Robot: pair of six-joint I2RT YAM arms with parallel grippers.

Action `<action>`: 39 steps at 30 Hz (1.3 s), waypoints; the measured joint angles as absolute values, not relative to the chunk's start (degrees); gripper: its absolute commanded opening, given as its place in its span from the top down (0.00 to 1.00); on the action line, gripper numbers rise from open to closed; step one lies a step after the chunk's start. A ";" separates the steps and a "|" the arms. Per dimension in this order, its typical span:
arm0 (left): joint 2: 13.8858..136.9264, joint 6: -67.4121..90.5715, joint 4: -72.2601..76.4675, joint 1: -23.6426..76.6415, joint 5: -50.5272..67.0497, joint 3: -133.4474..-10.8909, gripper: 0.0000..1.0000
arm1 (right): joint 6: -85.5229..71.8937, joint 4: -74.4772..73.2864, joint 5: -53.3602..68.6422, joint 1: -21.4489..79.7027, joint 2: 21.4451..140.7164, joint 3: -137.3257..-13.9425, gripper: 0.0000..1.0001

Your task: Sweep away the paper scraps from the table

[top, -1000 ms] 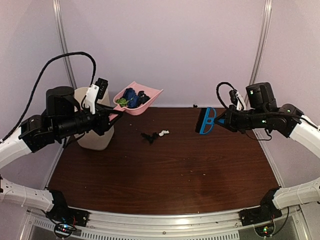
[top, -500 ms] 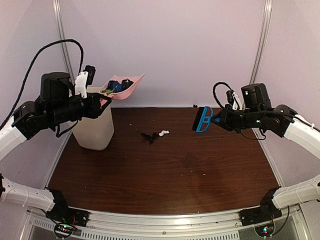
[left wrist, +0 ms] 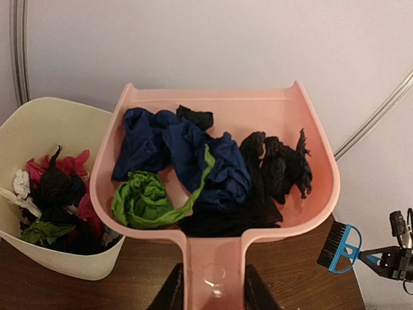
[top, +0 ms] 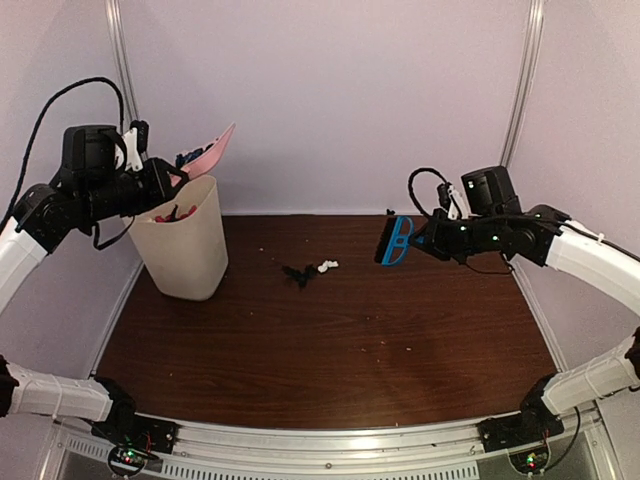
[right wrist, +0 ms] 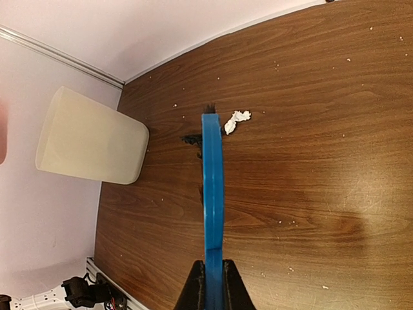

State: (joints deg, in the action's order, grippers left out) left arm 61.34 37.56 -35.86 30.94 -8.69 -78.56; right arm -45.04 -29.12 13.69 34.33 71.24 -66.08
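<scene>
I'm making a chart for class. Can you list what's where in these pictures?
left jaws: shut on pink dustpan handle
dustpan load: blue, green, black paper scraps
dustpan position: tilted above cream bin
bin contents: more scraps
right jaws: shut on blue hand brush, held off the table
left to sweep: black and white scraps, mid-table
</scene>
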 measured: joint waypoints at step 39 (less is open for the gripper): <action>63.33 63.24 -33.82 10.59 12.10 -74.32 1.00 | -53.67 -20.84 12.73 31.35 81.97 -67.13 1.00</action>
State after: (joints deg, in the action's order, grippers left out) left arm 63.33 63.24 -33.82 10.59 12.10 -74.32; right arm -53.67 -20.84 12.73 31.35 81.97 -67.13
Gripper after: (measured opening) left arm 0.265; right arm 0.069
